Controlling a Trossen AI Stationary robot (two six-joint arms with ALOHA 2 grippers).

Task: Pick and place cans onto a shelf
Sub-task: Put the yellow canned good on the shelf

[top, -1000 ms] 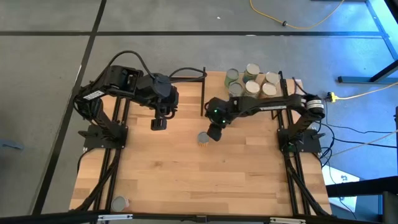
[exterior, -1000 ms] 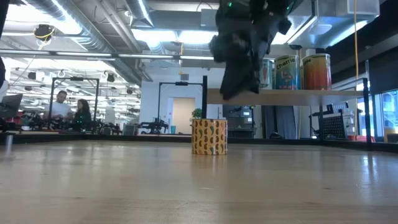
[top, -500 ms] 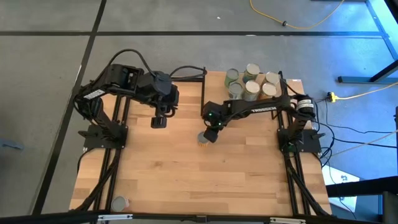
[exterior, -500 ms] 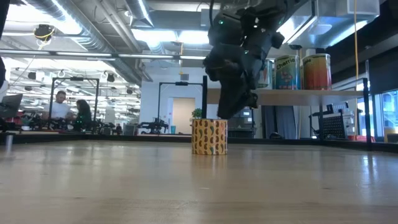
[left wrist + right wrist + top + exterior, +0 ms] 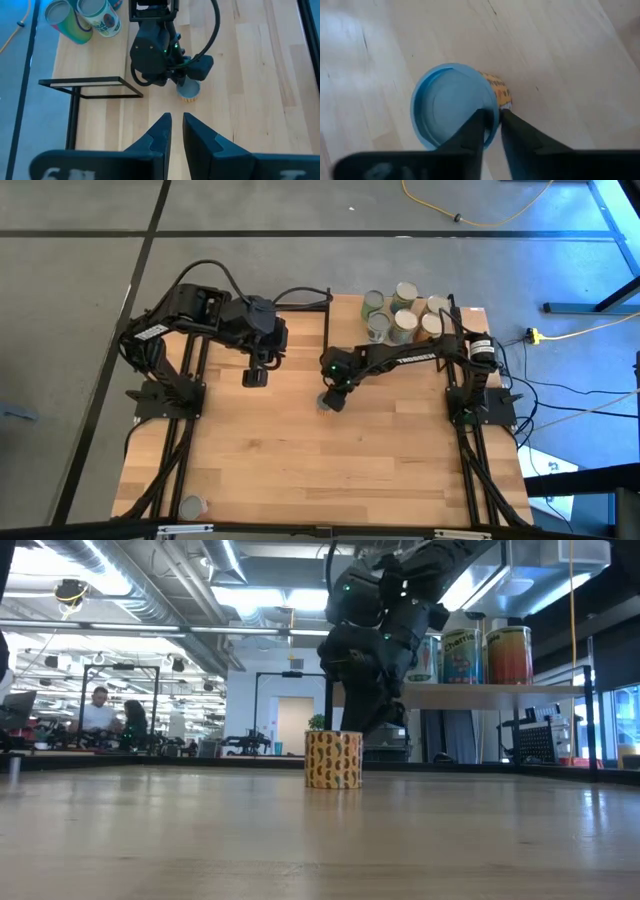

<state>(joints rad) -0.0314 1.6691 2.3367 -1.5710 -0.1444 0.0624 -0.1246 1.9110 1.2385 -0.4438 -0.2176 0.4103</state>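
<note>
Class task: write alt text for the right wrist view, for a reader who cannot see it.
Seen from above, a yellow patterned can with a pale blue lid stands upright on the wooden tabletop. The right end effector reaches over the lid's edge, its two dark fingers close together.

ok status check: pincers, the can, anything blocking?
Right pincer at rim of yellow can, fingers nearly together, no grip seen. Left pincer waiting, near shut, empty. Can upright mid-table. Path to shelf looks clear.
</note>
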